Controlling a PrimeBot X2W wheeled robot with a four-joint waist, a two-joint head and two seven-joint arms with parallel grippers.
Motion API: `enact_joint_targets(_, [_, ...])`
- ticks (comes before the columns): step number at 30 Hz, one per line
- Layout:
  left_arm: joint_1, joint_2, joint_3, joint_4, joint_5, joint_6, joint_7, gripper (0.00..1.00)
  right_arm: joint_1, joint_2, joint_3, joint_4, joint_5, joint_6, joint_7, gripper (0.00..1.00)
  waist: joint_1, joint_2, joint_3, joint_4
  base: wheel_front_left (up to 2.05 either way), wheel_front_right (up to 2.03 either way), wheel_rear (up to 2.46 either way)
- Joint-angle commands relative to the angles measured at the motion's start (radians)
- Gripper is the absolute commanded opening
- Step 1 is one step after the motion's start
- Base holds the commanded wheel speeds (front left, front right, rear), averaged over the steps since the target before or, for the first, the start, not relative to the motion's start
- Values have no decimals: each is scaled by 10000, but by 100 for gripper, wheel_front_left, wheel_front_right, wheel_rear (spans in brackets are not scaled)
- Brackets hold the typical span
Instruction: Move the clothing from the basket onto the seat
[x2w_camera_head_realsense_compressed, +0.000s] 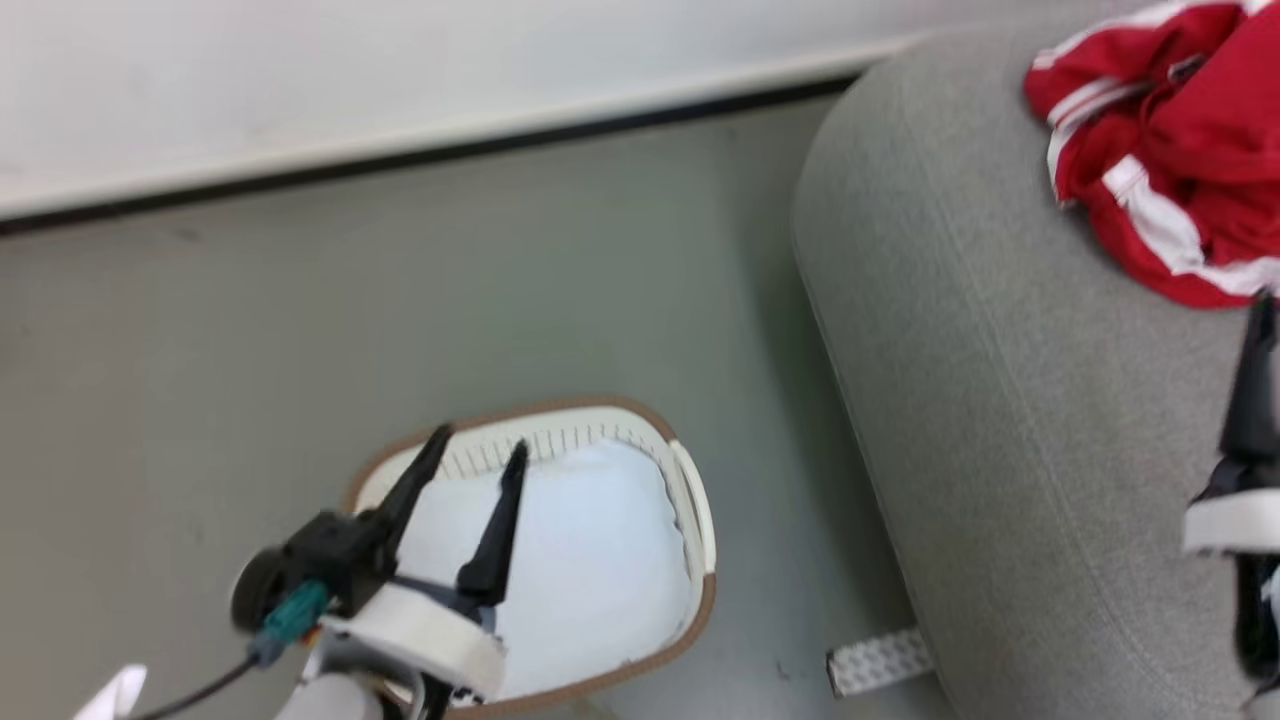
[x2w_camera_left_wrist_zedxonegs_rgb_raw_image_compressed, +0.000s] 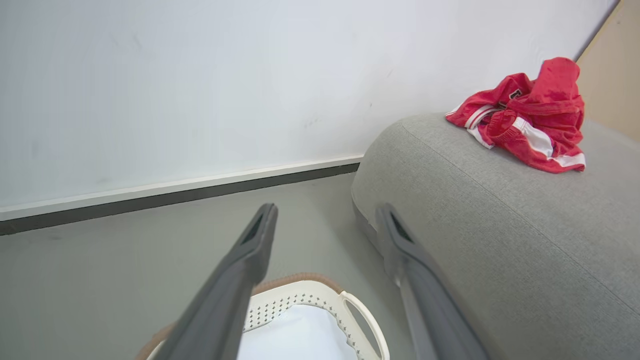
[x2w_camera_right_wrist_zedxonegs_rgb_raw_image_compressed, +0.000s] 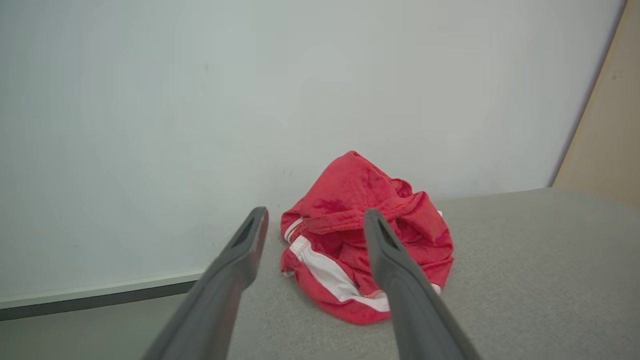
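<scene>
The red clothing (x2w_camera_head_realsense_compressed: 1190, 140) with white stripes lies bunched on the grey seat (x2w_camera_head_realsense_compressed: 1000, 400), near its far end. In the right wrist view my right gripper (x2w_camera_right_wrist_zedxonegs_rgb_raw_image_compressed: 315, 217) stands open just short of the clothing (x2w_camera_right_wrist_zedxonegs_rgb_raw_image_compressed: 360, 240), holding nothing. One of its dark fingers (x2w_camera_head_realsense_compressed: 1256, 390) shows at the head view's right edge, below the heap. The off-white basket (x2w_camera_head_realsense_compressed: 705, 560) with a brown rim sits on the floor left of the seat, with a white pad (x2w_camera_head_realsense_compressed: 590, 560) inside. My left gripper (x2w_camera_head_realsense_compressed: 482, 442) hovers open over the basket (x2w_camera_left_wrist_zedxonegs_rgb_raw_image_compressed: 320, 295), empty.
A white wall with a dark baseboard (x2w_camera_head_realsense_compressed: 400, 160) runs behind the grey floor (x2w_camera_head_realsense_compressed: 300, 330). A white patterned strip (x2w_camera_head_realsense_compressed: 880, 660) lies on the floor at the seat's foot. A beige panel (x2w_camera_right_wrist_zedxonegs_rgb_raw_image_compressed: 605, 125) stands to the right of the seat (x2w_camera_right_wrist_zedxonegs_rgb_raw_image_compressed: 525, 275).
</scene>
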Motion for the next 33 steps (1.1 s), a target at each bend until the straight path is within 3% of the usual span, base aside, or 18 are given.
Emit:
enact_joint_targets(1, [335,-32,95,181,-75,115,-166,100,479,68,120,-152,-33,-22,4,100,2,0,-1077,425,0,0,0])
enact_joint_targets(10, [2016,-408,1242,851,-188,415,-456,100,2651,498,1108,-584,-352,-24,5,100,2,0,-2733,1132,0,0,0])
enact_joint_targets(22, [3535,-1177,2825,900,866,-185,-457,100,4276,575,2212,-350,-14,-23,4,100,2,0,-3633,1626,0,0,0])
enact_joint_targets(33, [3862,-1809,3687,1204,1661,-822,-459,100,4167,576,2410,297,104,-23,4,100,2,0,-3885,1757,0,0,0])
